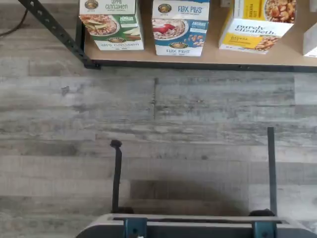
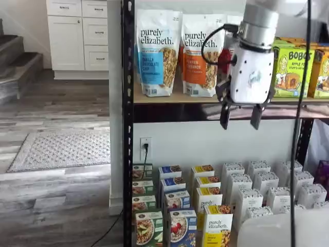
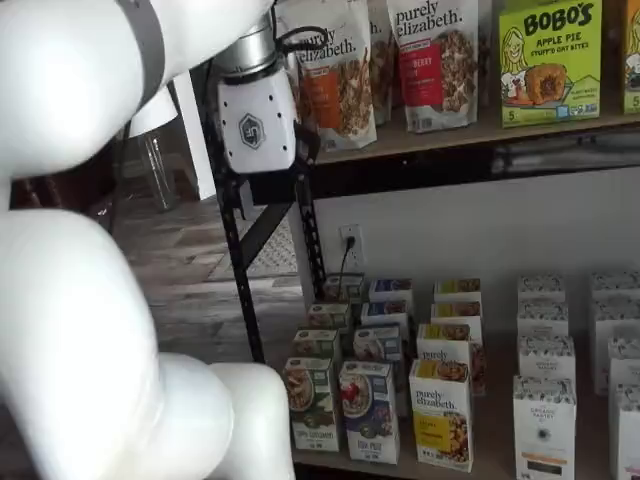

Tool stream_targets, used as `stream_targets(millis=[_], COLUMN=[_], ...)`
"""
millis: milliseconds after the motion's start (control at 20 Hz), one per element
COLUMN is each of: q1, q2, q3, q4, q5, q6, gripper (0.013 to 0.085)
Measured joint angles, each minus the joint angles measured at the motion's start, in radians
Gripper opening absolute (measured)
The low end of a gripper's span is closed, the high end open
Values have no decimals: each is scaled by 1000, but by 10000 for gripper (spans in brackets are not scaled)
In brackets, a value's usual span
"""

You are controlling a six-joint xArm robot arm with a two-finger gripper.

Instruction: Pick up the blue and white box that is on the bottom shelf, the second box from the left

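Blue-and-white, the blue and white box (image 2: 178,229) stands on the bottom shelf (image 1: 208,62), far below the end effector (image 2: 240,118), whose two black fingers hang apart. One green carton (image 2: 148,229) and one yellow-and-white carton (image 2: 217,230) flank it.

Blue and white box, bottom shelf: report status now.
Pincer open, empty, high by the upper shelf. Blue and white box upright in the front row of the bottom shelf, untouched. Green carton close alongside it; nothing in front.
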Motion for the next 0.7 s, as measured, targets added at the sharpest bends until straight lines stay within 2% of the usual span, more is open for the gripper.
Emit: stream_targets(millis=[400, 700], q1=[6, 10], q2=[40, 104], q3=[78, 140], q4=[11, 18], q5=[-106, -218], q6=[1, -3], gripper=[850, 850])
